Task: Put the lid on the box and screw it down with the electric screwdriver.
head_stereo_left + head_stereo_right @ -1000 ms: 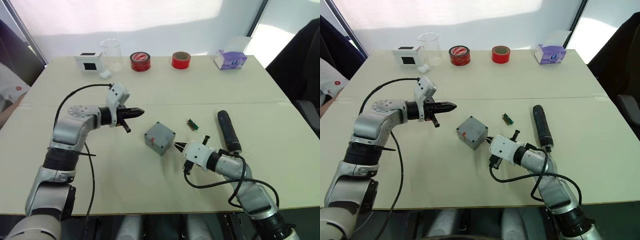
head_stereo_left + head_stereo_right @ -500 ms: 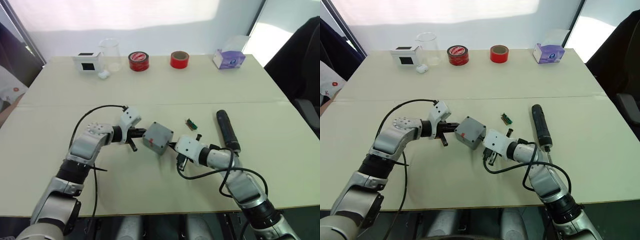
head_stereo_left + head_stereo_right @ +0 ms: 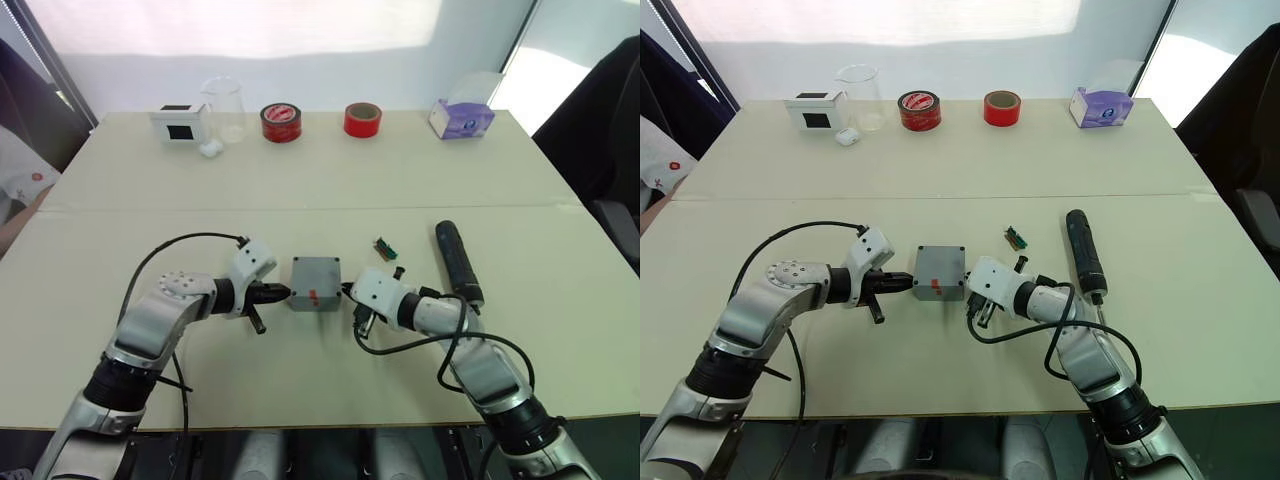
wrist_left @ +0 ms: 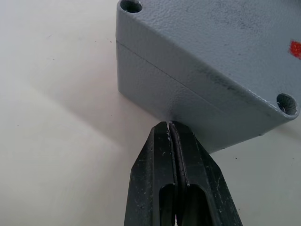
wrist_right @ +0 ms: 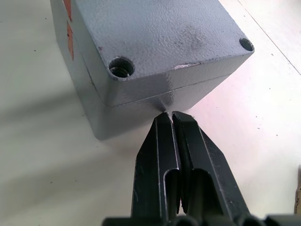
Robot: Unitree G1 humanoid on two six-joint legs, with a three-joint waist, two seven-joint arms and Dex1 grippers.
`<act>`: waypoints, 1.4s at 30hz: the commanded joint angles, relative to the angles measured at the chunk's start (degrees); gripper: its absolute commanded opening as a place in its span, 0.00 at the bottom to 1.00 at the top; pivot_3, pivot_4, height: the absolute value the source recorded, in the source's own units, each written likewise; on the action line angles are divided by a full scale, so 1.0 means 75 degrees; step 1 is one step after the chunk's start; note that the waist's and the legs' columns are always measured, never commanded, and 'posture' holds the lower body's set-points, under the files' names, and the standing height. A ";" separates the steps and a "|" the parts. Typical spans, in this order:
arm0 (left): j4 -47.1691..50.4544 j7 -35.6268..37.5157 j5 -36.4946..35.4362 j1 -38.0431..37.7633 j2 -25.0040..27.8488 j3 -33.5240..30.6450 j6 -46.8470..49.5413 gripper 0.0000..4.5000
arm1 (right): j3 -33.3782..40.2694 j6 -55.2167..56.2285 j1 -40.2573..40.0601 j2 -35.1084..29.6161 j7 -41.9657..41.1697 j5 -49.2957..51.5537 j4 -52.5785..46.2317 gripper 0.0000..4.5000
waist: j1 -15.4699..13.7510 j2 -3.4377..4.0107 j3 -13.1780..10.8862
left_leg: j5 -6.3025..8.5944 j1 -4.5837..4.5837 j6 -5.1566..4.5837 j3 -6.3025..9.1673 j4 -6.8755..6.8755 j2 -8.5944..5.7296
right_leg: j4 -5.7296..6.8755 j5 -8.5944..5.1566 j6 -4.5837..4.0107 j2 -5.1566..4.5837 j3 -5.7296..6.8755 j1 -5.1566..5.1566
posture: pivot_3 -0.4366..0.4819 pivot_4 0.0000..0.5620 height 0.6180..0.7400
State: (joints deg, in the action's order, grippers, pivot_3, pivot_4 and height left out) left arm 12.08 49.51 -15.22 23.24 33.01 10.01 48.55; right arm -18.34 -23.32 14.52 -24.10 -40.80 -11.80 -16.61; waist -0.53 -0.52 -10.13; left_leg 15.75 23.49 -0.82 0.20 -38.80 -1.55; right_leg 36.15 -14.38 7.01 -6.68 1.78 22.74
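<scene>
The gray box (image 3: 315,284) sits mid-table with a red mark on its near side. The lid (image 4: 211,42) lies on top of it, with a seam between the two and open corner holes showing (image 5: 160,37). My left gripper (image 3: 283,291) is shut, its tip touching the box's left wall (image 4: 168,125). From the other side my right gripper (image 3: 347,291) is also shut, its tip against the box's right wall (image 5: 168,114). The electric screwdriver (image 3: 457,262) lies flat on the table just beyond the right arm's wrist, held by nothing.
A small green part (image 3: 385,248) lies between box and screwdriver. Along the far edge stand a white box with black panel (image 3: 178,123), a glass beaker (image 3: 222,105), two red tape rolls (image 3: 281,122) (image 3: 362,119) and a purple tissue box (image 3: 461,118). A person's sleeve (image 3: 20,185) shows at the left.
My left gripper came down from the upper left to the box's left wall, and the right one closed in on its right. The box turned from a diamond stance to square.
</scene>
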 commanded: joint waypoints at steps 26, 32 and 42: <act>0.0594 0.1049 -0.2812 0.1233 0.1047 -0.2173 0.0700 0.00 | 0.4562 -0.3148 -0.1144 -0.0556 0.0290 0.4016 -0.2783 0.17 | -0.0013 0.0009 -0.0003 | 0.0002 0.0007 0.0006 0.0011 -0.0001 -0.0003 | -0.0013 0.0003 -0.0003 -0.0012 0.0010 -0.0006 | 0.48 0.27 1.00; 0.1512 0.2094 -0.2743 0.0617 0.1907 -0.1271 -0.0037 0.00 | 0.4416 -0.3043 -0.1738 -0.1208 0.0230 0.4274 -0.2760 0.75 | 0.0056 0.0011 -0.0006 | -0.0014 -0.0005 0.0025 -0.0021 0.0084 0.0002 | -0.0026 -0.0001 -0.0007 -0.0007 -0.0015 0.0028 | 0.48 0.27 1.00; 0.1371 0.2407 -0.1979 0.0301 0.2400 -0.0515 -0.1004 0.00 | 0.3537 -0.2498 -0.1980 -0.1747 0.0187 0.3944 -0.2150 0.95 | -0.0032 0.0008 -0.0008 | -0.0014 -0.0004 0.0024 -0.0018 0.0082 0.0004 | -0.0025 -0.0006 -0.0016 -0.0007 -0.0008 0.0025 | 0.48 0.27 1.00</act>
State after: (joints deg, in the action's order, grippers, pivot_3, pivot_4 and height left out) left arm 22.11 67.81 -30.94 24.97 50.65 6.35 42.77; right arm 8.49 -43.90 -0.30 -35.52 -39.42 18.71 -32.67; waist -0.77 -0.46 -10.19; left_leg 15.64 23.46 -0.64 0.07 -38.19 -1.52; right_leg 35.96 -14.42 6.89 -6.73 1.71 22.92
